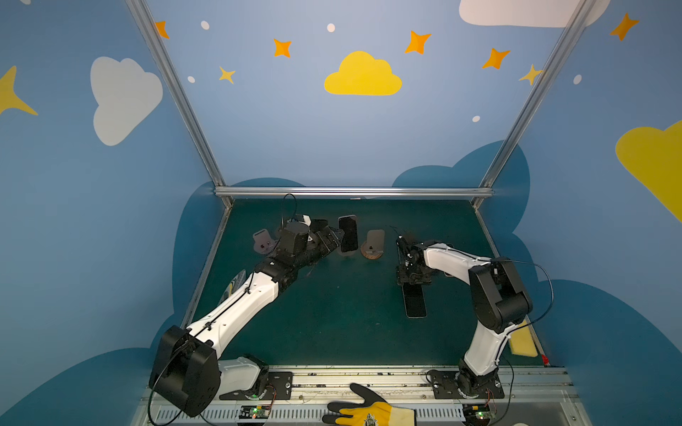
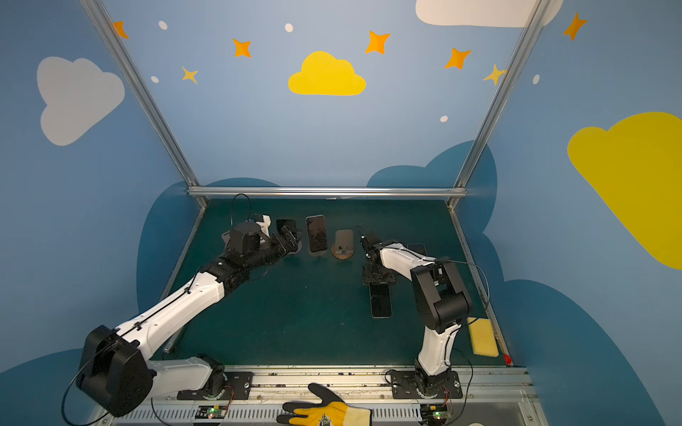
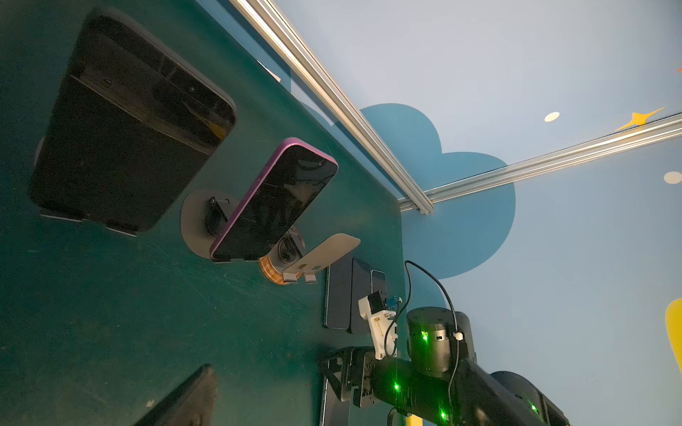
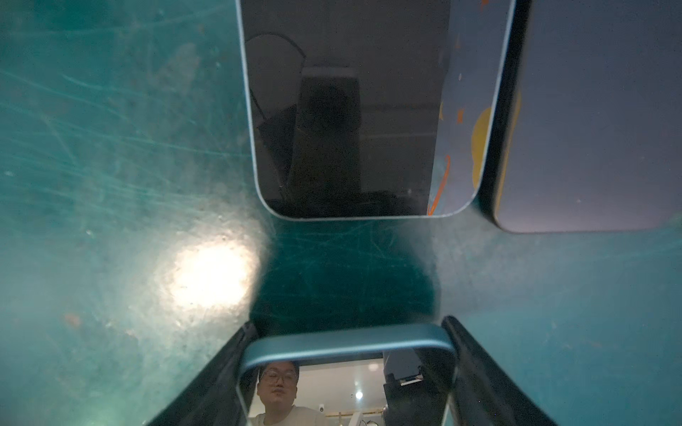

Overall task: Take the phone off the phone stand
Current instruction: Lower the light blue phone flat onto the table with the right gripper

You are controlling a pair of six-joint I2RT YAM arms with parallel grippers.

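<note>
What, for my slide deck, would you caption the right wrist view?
Right gripper shut on a blue-edged phone, facing a dark-screened phone and a grey phone flat on the green table.

a dark-screened phone with a purple edge (image 1: 348, 234) leans back, upright, on a phone stand with a dark round base (image 3: 193, 221), near the back of the green table (image 1: 332, 332). to its left in both top views a black phone (image 3: 125, 125) rests on a second stand (image 3: 120, 231), bottom edge in two small lips. to its right stands an empty stand with an orange-brown base (image 1: 373, 246). a blue-edged phone (image 1: 415, 300) lies flat, screen up, nearer the front.
</note>
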